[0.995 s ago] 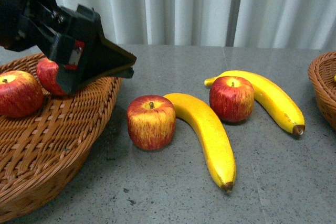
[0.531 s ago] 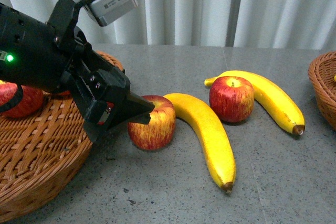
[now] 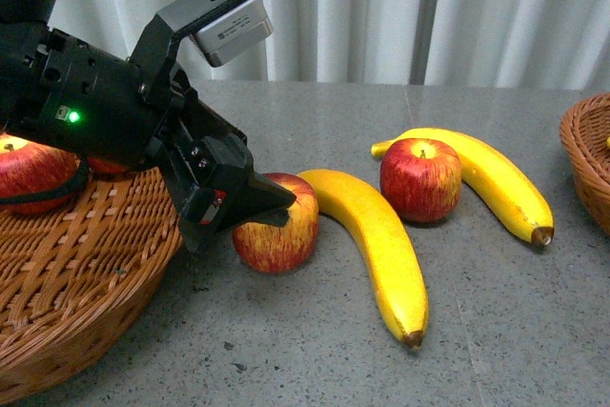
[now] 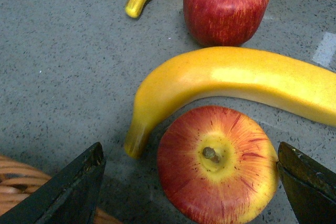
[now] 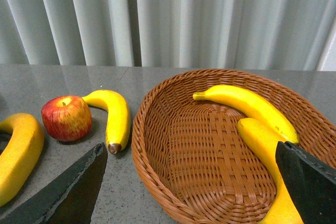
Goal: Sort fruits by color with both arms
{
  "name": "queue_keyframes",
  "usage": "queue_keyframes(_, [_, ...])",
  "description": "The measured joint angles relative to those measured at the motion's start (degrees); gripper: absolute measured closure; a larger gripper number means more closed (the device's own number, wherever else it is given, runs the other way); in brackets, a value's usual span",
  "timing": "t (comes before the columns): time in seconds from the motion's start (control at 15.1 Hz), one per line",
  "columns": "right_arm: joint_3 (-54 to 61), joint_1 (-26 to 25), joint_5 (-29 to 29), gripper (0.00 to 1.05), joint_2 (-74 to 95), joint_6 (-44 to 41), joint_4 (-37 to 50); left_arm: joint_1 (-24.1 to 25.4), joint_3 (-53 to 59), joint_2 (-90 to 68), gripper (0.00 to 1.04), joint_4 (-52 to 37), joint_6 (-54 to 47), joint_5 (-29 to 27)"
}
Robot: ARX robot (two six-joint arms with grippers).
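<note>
While the left hand (image 3: 281,209) hung released, its two black wedge-shaped fingers (image 4: 68,192) stood spread on either side of the nearest apple (image 3: 276,226) and gripped nothing. That apple, round and glossy, red streaked with yellow around a short brown stem, sat on the speckled grey worktop (image 3: 315,350), just beside a smooth curved yellow banana (image 3: 376,245). To the left, a woven brown wicker basket (image 3: 86,293) held two more apples. Further back, a second loose apple (image 3: 420,179) lay just beside a brown-tipped second banana (image 3: 496,183). The right hand (image 5: 189,182), also released and empty, hovered over another wicker basket (image 5: 139,150) containing two more bananas (image 5: 247,103). A grey box (image 3: 224,21) on the left arm bore a label too small to read. Pleated white curtains (image 3: 362,7) hung behind.
</note>
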State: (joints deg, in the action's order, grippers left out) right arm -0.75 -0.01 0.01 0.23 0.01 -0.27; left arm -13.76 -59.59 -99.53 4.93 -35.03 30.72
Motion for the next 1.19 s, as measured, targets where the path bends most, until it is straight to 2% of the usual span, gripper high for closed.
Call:
queue_keyframes(0.33, [0.00,0.00,0.00,0.07,0.02,-0.02,0.00,-3.61,-1.49,-4.33,0.07,-0.59,-2.16,-0.24])
queue_keyframes(0.6, [0.00,0.00,0.00,0.07,0.00,-0.02,0.00,-4.07,-3.56,-6.43,0.07,0.33,-3.37,-0.72])
queue_keyframes(0.66, [0.00,0.00,0.00,0.07,0.00,-0.02,0.00,-4.37,-3.61,-6.64,0.13,0.13,-3.52,-0.87])
queue_keyframes(0.73, [0.00,0.00,0.00,0.07,0.00,-0.02,0.00,-4.57,-3.61,-6.91,0.26,-0.42,-3.54,-0.92])
queue_keyframes(0.8, [0.00,0.00,0.00,0.07,0.00,0.00,0.00,-4.63,-3.61,-6.95,0.34,-0.63,-3.50,-0.94])
queue_keyframes(0.86, [0.00,0.00,0.00,0.07,0.02,-0.02,0.00,-4.72,-3.61,-6.95,0.38,-0.72,-3.41,-1.14])
queue_keyframes(1.19, [0.00,0.00,0.00,0.07,0.00,0.00,0.00,-5.25,-3.63,-6.95,0.40,-1.53,-2.86,-1.97])
